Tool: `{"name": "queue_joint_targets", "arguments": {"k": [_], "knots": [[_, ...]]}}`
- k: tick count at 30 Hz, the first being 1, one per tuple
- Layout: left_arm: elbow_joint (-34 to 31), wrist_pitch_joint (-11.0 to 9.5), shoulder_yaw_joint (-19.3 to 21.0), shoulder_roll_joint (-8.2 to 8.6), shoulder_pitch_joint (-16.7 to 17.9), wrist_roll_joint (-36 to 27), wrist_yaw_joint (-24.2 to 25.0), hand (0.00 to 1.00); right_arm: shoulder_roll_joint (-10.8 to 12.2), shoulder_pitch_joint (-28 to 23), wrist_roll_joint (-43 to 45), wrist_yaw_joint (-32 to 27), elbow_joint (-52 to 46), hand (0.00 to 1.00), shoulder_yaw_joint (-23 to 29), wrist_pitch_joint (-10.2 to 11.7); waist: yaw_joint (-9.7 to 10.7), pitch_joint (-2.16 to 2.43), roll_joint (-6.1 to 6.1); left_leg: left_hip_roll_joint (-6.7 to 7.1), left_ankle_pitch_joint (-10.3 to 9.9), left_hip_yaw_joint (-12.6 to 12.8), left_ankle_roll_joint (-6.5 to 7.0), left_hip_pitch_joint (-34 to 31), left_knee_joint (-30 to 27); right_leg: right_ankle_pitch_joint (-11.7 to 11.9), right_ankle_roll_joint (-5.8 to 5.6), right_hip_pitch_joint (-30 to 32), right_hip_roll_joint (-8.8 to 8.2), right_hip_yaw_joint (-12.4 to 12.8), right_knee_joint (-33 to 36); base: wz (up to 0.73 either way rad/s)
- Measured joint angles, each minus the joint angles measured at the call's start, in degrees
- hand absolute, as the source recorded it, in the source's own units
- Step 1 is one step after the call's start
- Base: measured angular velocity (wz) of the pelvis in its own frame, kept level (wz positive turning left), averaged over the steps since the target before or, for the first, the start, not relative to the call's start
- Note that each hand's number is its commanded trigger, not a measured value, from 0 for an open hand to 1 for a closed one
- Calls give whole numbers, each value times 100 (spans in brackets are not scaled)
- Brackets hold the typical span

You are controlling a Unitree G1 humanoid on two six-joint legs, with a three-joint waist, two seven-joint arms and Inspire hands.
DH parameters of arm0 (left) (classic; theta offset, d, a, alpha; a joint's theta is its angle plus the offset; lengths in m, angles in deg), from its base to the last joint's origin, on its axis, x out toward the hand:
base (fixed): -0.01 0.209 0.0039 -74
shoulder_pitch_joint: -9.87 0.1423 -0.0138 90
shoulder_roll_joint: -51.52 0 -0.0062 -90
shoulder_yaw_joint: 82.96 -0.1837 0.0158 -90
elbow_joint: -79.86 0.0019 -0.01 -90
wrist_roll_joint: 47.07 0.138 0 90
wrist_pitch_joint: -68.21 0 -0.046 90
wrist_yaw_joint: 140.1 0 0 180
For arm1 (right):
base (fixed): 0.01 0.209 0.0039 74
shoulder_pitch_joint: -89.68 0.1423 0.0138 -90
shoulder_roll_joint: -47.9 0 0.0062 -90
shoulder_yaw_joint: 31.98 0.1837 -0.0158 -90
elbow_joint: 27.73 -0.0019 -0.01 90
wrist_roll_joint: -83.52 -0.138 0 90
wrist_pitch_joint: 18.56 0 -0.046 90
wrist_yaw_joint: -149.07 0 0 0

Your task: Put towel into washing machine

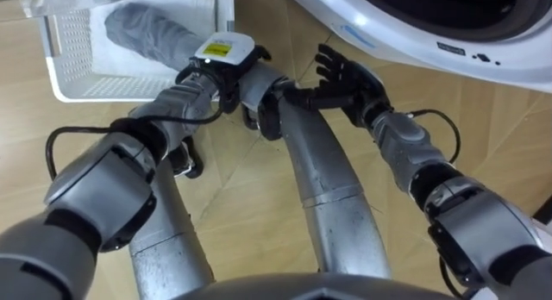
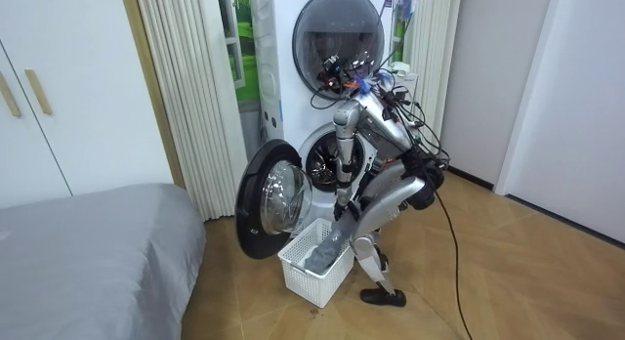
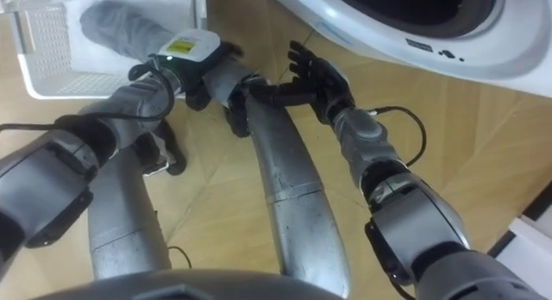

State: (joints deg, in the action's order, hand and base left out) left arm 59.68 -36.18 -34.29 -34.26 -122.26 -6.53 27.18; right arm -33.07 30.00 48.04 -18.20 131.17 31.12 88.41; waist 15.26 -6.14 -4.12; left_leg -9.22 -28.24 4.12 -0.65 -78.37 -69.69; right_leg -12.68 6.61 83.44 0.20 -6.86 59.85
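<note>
A grey towel (image 1: 151, 31) lies rolled in a white laundry basket (image 1: 73, 71) on the floor at the upper left. My left hand (image 1: 222, 65) sits at the towel's near end, over the basket's corner, with its fingers still wide open and just starting to close. My right hand (image 1: 345, 80) hovers open, fingers spread, above the wooden floor between the basket and the washing machine (image 1: 431, 33). In the room view I stand bent forward before the machine, one arm down to the towel (image 2: 327, 247) in the basket (image 2: 314, 272).
The lower washing machine's round door (image 2: 269, 198) stands open toward the room view's left, beside the basket. A second machine (image 2: 337, 32) is stacked above. A bed (image 2: 88, 252) and curtains (image 2: 186, 86) are at the room view's left.
</note>
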Motion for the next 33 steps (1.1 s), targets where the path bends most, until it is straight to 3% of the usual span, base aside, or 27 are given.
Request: {"name": "queue_joint_targets", "arguments": {"k": [5, 12, 15, 19, 22, 25, 28, 33], "knots": [[-6, 2, -59, -113, -19, 74, 68, 100, 6, -2, -10, -7, -1, 0, 3, -5, 5, 6, -51, 14, 1, 7, 2, -2, 52, 1, -2, -1, -21, 3, -35, 0], [-1, 82, -180, -118, 67, 253, 94, 100, 6, 2, -110, 20, 136, 0, -9, -81, -15, 9, -51, 22, 12, 72, 10, 151, 197, -7, -14, -125, -42, 15, -130, 0], [-1, 180, -185, -88, 178, 263, 203, 100, 3, -15, -13, -8, 259, 0, 6, -202, -41, 15, -39, 26, 17, 86, 18, 417, 308, -10, -26, -390, -38, 24, -230, 2], [1, 409, -230, 103, 266, 294, 392, 100, -21, -108, 84, -20, 465, 0, 17, -318, -53, 30, 3, 206, 165, 135, 35, 956, 719, 2, -73, -868, -173, 74, -452, 19], [-2, 568, -299, 321, 443, 293, 518, 100, -20, -181, 185, -89, 677, 0, 22, -441, -145, 72, 101, 218, 223, 181, 45, 1462, 1026, 16, -99, -1360, -171, 79, -708, 5], [-17, 583, -295, 425, 663, 295, 710, 100, -25, -397, 170, -92, 794, 0, 25, -462, -172, 102, 183, 291, 325, 213, 27, 2046, 1443, 44, -134, -1907, -187, 111, -1018, 4], [-80, 569, -268, 468, 799, 428, 754, 100, -45, -632, 159, -97, 803, 0, 15, -492, -284, 113, 239, 301, 405, 269, 19, 2565, 1794, 93, -149, -2398, -167, 129, -1320, -1], [-170, 506, 29, 471, 813, 457, 689, 100, -83, -707, 335, -135, 893, 0, 135, -531, -337, 85, 405, 317, 492, 243, 42, 3160, 2115, 149, -195, -3058, -179, 53, -1679, 5]]}}
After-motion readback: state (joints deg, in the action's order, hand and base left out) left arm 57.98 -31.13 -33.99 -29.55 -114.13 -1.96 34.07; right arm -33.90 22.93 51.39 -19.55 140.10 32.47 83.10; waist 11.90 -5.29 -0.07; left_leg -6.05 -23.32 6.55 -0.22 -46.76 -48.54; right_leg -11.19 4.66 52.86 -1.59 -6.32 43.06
